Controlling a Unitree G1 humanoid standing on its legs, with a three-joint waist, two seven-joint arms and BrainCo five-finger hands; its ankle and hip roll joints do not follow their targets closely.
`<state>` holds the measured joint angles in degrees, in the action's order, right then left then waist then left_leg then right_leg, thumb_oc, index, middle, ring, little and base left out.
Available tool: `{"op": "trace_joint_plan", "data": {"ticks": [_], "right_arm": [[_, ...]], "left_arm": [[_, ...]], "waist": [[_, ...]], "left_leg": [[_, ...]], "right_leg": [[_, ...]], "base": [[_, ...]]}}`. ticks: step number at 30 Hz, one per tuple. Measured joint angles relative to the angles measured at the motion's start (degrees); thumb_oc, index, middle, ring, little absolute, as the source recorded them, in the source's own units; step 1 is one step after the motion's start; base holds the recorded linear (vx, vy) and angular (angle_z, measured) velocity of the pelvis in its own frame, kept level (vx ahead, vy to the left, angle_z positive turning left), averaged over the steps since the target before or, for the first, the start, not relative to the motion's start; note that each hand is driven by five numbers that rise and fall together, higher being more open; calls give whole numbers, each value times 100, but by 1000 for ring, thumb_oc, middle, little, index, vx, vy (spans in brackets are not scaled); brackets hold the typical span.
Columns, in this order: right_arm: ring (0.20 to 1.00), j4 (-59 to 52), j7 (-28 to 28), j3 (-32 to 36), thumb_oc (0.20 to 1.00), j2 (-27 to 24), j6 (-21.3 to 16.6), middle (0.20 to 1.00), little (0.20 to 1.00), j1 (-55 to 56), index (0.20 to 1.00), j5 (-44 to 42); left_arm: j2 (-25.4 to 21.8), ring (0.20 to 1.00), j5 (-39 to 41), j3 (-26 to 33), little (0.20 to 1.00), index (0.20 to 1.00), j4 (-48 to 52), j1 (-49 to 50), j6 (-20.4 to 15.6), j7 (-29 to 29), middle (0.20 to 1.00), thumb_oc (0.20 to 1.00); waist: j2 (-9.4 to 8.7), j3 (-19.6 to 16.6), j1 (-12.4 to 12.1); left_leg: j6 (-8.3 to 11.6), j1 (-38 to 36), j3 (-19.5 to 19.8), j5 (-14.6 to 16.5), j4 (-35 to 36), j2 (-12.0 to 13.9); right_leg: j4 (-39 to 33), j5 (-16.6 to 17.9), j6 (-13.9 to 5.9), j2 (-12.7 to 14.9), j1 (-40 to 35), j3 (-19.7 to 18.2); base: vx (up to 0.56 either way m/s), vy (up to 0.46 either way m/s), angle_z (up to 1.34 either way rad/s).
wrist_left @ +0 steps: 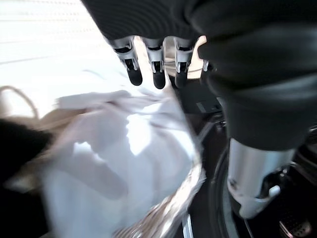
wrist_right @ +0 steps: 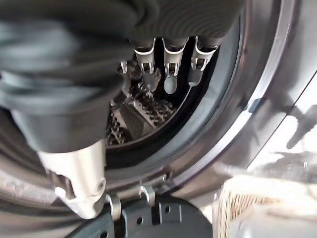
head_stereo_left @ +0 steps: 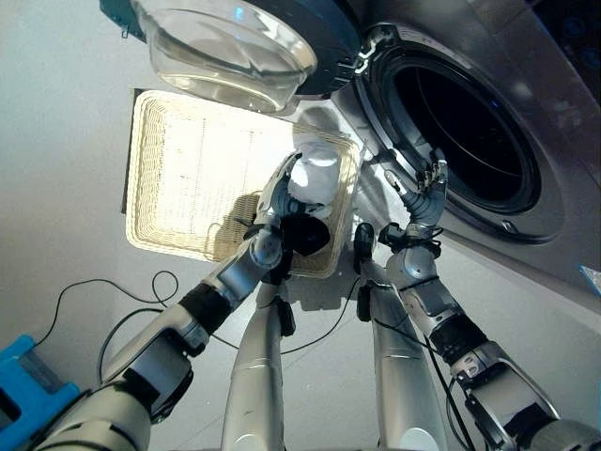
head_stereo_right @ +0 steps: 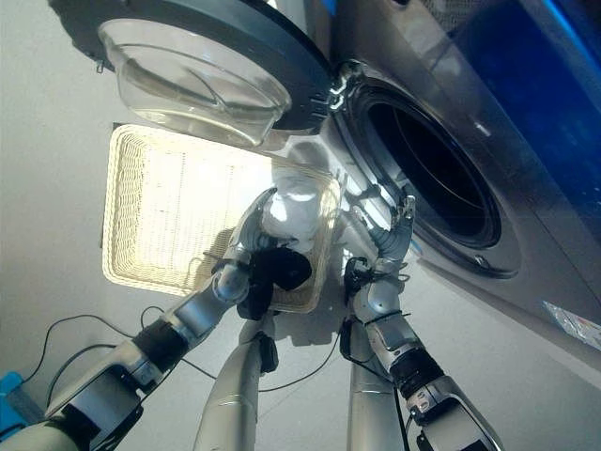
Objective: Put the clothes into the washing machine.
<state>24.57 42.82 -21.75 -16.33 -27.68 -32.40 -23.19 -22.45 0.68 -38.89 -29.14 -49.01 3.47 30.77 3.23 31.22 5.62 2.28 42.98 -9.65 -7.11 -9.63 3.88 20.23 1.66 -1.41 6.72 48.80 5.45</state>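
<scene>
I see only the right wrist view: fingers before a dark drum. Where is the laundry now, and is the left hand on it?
Observer: The white cloth lies in the right end of the wicker basket on the floor, beside the washing machine. The left hand is over it.
Operator: Does that hand grip it already?
Observer: Not that I can see. In the left wrist view its fingers are straight above the cloth, with a gap.
Operator: And is the door out of the way?
Observer: Yes, the door is swung open, above the basket. The right hand hangs open at the lower rim of the opening, holding nothing.
</scene>
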Motion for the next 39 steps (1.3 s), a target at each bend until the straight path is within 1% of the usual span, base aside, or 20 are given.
{"op": "trace_joint_plan", "data": {"ticks": [1,2,7,9,10,11,12,14,17,21,22,23,26,29,32,34,36,37,38,39], "right_arm": [[1000,50,-15,-21,1000,-19,-3,1000,1000,-13,1000,-1],[1000,77,-53,-64,1000,-42,-3,1000,1000,-37,1000,-3],[1000,54,-61,-152,1000,-52,-3,1000,1000,-241,1000,-3],[1000,46,-77,-159,1000,-57,-4,1000,1000,-303,1000,-4],[1000,44,-103,-169,1000,-60,-4,1000,1000,-331,1000,-7],[1000,44,-103,-169,1000,-60,-4,1000,1000,-331,1000,-7],[1000,43,-103,-196,1000,-50,-15,1000,1000,-357,1000,-73],[1000,42,-102,-214,1000,-29,-47,1000,1000,-383,1000,-134],[1000,47,-95,-314,1000,-9,-84,1000,1000,-461,1000,-319],[1000,47,-37,-367,1000,-11,-170,1000,1000,-443,1000,-349],[1000,49,-33,-367,1000,-7,-204,1000,1000,-465,1000,-350],[1000,62,8,-380,1000,5,-253,1000,1000,-431,1000,-415],[1000,62,17,-382,1000,7,-372,1000,1000,-463,1000,-559],[1000,74,14,-393,1000,4,-479,1000,1000,-529,1000,-610],[1000,61,8,-396,1000,56,-542,1000,1000,-463,1000,-704],[1000,37,3,-387,1000,82,-597,1000,1000,-479,1000,-773],[1000,-1,0,-385,1000,95,-636,1000,1000,-507,1000,-794],[1000,-18,0,-374,1000,99,-646,1000,1000,-534,1000,-803],[1000,-16,-1,-371,1000,109,-644,1000,1000,-524,1000,-827],[1000,-13,-10,-380,1000,126,-645,1000,1000,-564,1000,-858]], "left_arm": [[29,1000,-7,-2,1000,1000,-80,-104,21,68,1000,1000],[110,1000,-3,-31,1000,1000,-309,-248,135,118,1000,1000],[299,1000,-141,-48,1000,1000,-857,-541,408,203,1000,1000],[374,1000,-235,-51,1000,1000,-1013,-625,491,200,1000,1000],[455,1000,-243,-64,1000,1000,-1228,-713,615,182,1000,1000],[455,1000,-243,-64,1000,1000,-1228,-713,615,182,1000,1000],[571,1000,-455,-143,1000,1000,-1670,-917,840,138,1000,1000],[617,1000,-496,-169,1000,1000,-1923,-1108,1050,66,1000,1000],[590,1000,-494,-273,1000,1000,-2326,-1411,1469,-74,1000,1000],[631,1000,-485,-291,1000,1000,-2624,-1493,1725,-95,1000,1000],[612,1000,-489,-290,1000,1000,-2622,-1511,1757,-79,1000,1000],[649,1000,-496,-301,1000,1000,-2724,-1513,1796,12,1000,1000],[726,1000,-533,-338,1000,1000,-2892,-1501,1991,77,1000,1000],[725,1000,-656,-481,1000,1000,-2973,-1518,2042,188,1000,1000],[714,1000,-688,-500,1000,1000,-3104,-1537,2121,193,1000,1000],[720,1000,-767,-590,1000,1000,-3134,-1567,2252,147,1000,1000],[724,1000,-897,-738,1000,1000,-3136,-1657,2449,66,1000,1000],[746,890,-1024,-740,890,890,-3133,-1784,2511,50,890,890],[769,718,-1121,-755,718,718,-3109,-1800,2566,12,718,718],[792,476,-1134,-760,476,476,-3110,-1790,2583,-42,476,476]], "waist": [[-2,-1,63],[-4,-2,139],[-15,-7,291],[-16,-7,301],[-17,-7,322],[-17,-7,322],[-60,-28,325],[-98,-38,360],[-201,-37,459],[-301,-61,468],[-326,-64,469],[-354,-80,471],[-374,-85,457],[-396,-98,439],[-476,-143,442],[-502,-160,446],[-507,-304,444],[-510,-303,423],[-510,-302,407],[-508,-302,344]], "left_leg": [[16,1,-8,13,-1,22],[25,13,-31,18,-4,58],[52,144,-45,37,-87,116],[56,180,-73,38,-94,137],[66,184,-87,45,-95,145],[66,184,-87,45,-95,145],[83,207,-117,62,-107,152],[91,292,-120,68,-133,172],[112,413,-127,83,-179,213],[152,421,-153,127,-221,251],[163,445,-153,161,-245,267],[162,465,-149,155,-279,288],[168,477,-135,164,-302,299],[172,543,-115,167,-341,322],[189,564,-94,199,-380,354],[186,580,-94,194,-381,358],[180,837,-98,191,-428,362],[167,940,-93,170,-412,363],[170,949,-87,165,-416,366],[171,946,-87,153,-416,366]], "right_leg": [[-33,28,11,-31,0,-15],[-53,43,25,-67,4,-18],[-54,64,55,-124,116,-39],[-59,71,65,-143,165,-57],[-65,72,65,-153,176,-69],[-65,72,65,-153,176,-69],[-64,72,66,-171,218,-118],[-64,81,77,-187,292,-122],[-64,95,97,-229,408,-129],[-67,102,110,-266,431,-132],[-72,75,76,-276,445,-134],[-79,114,128,-293,449,-118],[-106,125,143,-302,427,-97],[-139,144,165,-314,452,-61],[-157,122,134,-333,438,-40],[-164,139,160,-333,441,-29],[-143,142,161,-330,680,-22],[-138,171,177,-329,789,-10],[-138,166,170,-331,793,-9],[-133,179,190,-324,791,1]], "base": [[6,-28,-10],[8,-26,-10],[10,-29,-6],[-1,-25,-5],[-1,-27,-4],[-6,-46,-9],[-10,-30,-8],[-17,-37,-6],[23,-40,-4],[-2,-53,-9],[-1,-43,-4],[-5,-47,-5],[-23,-53,0],[41,-51,0],[-13,-6,0],[-40,-15,3],[0,0,0],[49,-4,2],[50,3,2],[48,5,0]]}}
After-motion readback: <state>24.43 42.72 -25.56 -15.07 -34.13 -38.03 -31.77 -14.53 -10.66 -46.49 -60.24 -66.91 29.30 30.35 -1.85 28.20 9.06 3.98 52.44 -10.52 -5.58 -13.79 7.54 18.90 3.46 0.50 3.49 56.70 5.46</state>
